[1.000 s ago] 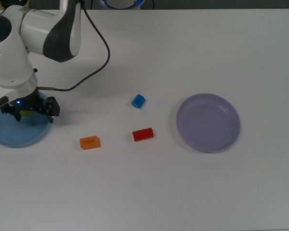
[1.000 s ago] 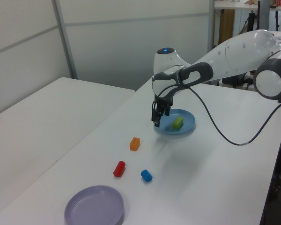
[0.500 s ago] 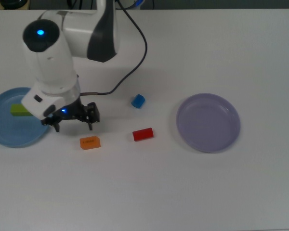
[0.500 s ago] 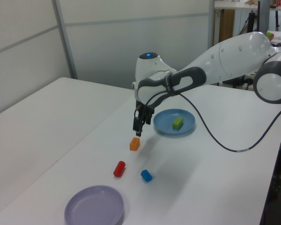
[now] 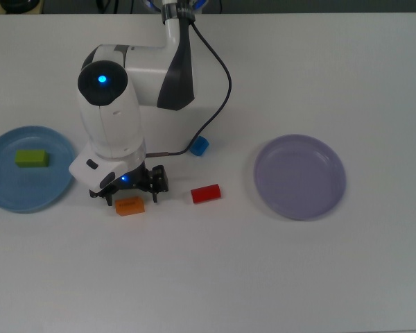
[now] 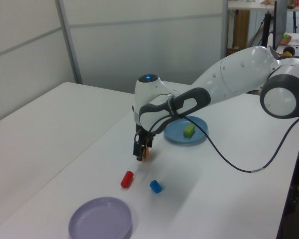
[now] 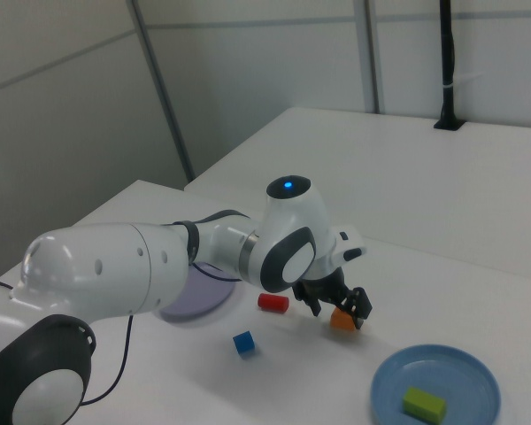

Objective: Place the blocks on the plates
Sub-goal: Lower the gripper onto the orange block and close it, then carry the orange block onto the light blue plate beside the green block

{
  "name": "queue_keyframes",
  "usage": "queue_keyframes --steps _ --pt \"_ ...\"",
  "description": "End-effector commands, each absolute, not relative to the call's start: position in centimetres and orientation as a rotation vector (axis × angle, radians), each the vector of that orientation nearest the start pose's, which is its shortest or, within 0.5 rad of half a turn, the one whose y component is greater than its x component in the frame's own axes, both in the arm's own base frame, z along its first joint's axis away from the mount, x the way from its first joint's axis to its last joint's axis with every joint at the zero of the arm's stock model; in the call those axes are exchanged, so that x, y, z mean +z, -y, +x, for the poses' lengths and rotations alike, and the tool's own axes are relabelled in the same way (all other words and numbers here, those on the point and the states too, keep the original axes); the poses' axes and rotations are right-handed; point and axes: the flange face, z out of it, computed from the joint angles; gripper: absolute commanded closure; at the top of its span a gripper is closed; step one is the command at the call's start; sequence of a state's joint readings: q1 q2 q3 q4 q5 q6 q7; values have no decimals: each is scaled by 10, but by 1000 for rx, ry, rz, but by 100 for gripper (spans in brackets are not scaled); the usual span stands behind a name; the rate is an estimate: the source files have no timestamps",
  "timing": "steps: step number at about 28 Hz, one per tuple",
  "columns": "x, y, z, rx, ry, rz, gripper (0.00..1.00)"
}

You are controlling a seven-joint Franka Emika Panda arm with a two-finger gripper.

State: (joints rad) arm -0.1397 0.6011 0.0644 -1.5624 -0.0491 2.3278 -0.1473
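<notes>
My gripper hangs open just above the orange block, with one finger on each side of it in the top view. The left view has the gripper covering most of the orange block. The red block lies on the table to the top view's right of the orange one. Behind it the blue block is partly covered by the arm. The green block lies in the light blue plate at the top view's left. The lavender plate at the top view's right holds nothing.
The white arm reaches in from the top view's upper edge, and its black cable loops down toward the blue block. The table is white. A second white table and grey wall panels stand behind in the left view.
The gripper has travelled from over the light blue plate, where the green block stays, to the top view's right and down. It now hangs over the orange block.
</notes>
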Motion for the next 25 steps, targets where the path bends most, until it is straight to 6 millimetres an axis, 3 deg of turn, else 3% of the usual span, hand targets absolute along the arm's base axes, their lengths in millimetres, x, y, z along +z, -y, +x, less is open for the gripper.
queue_keyframes --steps 1,7,11,15,21,25 --pt "308 65 714 -277 116 -3169 5" --pt "306 68 714 -277 108 -3169 46" --pt "306 72 714 -284 94 -3167 57" --pt "307 74 714 -286 94 -3168 74" --pt "321 81 714 -317 75 -3170 75" --pt "366 110 712 -405 4 -3178 75"
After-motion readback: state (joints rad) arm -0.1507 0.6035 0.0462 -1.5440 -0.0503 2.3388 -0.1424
